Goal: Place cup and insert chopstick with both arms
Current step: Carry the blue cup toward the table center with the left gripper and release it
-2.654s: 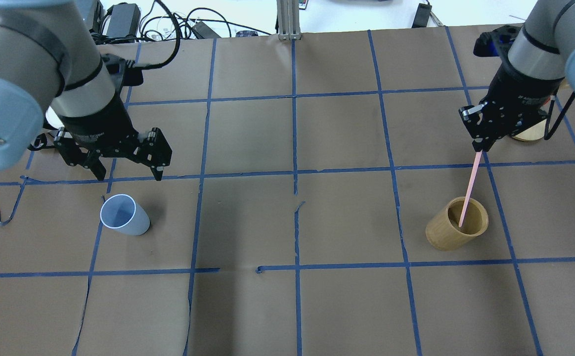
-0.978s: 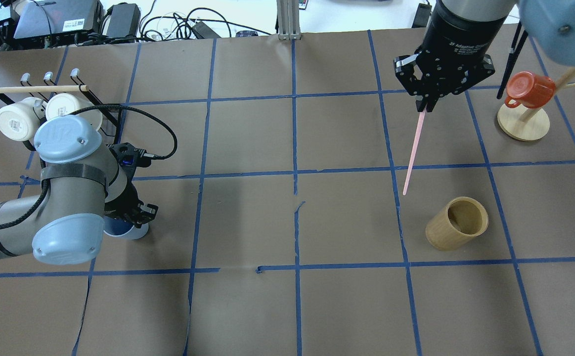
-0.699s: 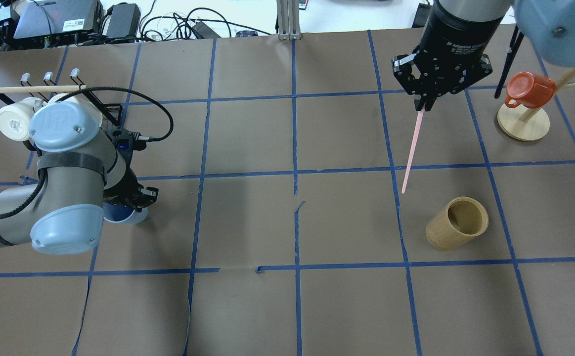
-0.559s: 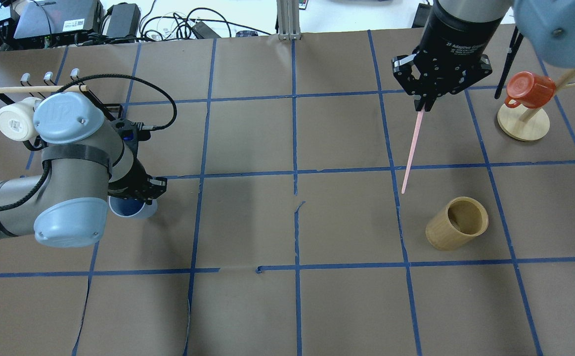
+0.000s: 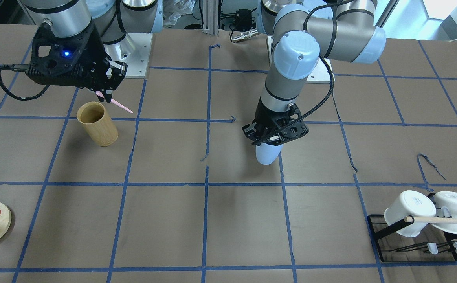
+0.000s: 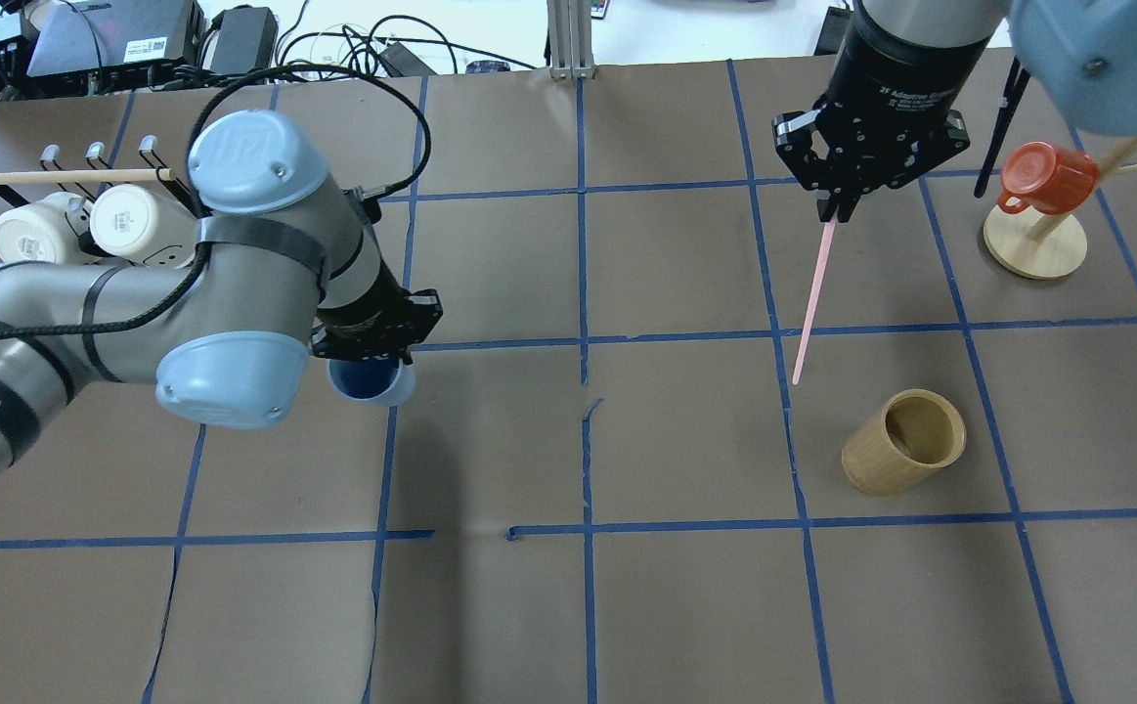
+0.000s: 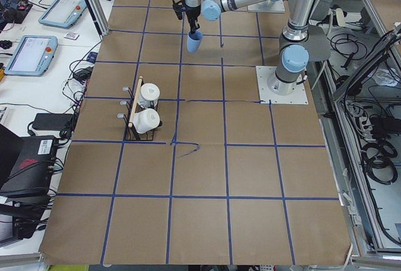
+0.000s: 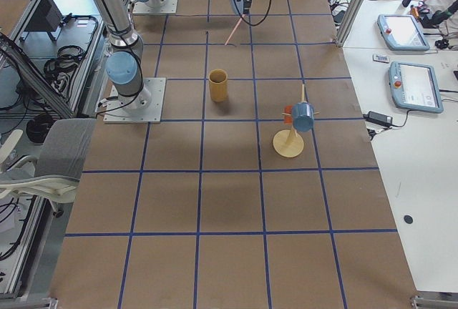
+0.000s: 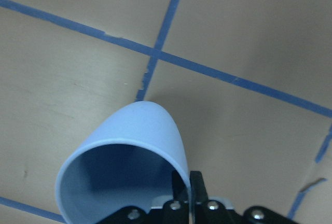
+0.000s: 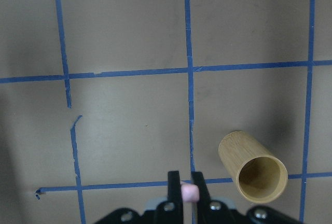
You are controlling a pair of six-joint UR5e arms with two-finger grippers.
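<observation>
My left gripper (image 6: 374, 354) is shut on the rim of the light-blue cup (image 6: 370, 381) and holds it above the table, left of centre. The cup shows below the fingers in the front view (image 5: 268, 152) and at the lower left of the left wrist view (image 9: 124, 167). My right gripper (image 6: 832, 207) is shut on the top end of the pale-pink chopstick (image 6: 810, 293), which hangs down at a slant above the table. In the front view the chopstick (image 5: 115, 103) points away from my right gripper (image 5: 101, 94). Its end shows between the fingers in the right wrist view (image 10: 189, 192).
A tan bamboo cylinder (image 6: 904, 441) stands on the table right of the chopstick's tip. A black rack with two white mugs (image 6: 89, 220) and a wooden rod (image 6: 74, 176) is at the far left. A red mug on a wooden stand (image 6: 1039, 205) is at the far right.
My left arm has carried the blue cup up and to the right, toward the table's centre. My right gripper with the chopstick has barely moved in the last second.
</observation>
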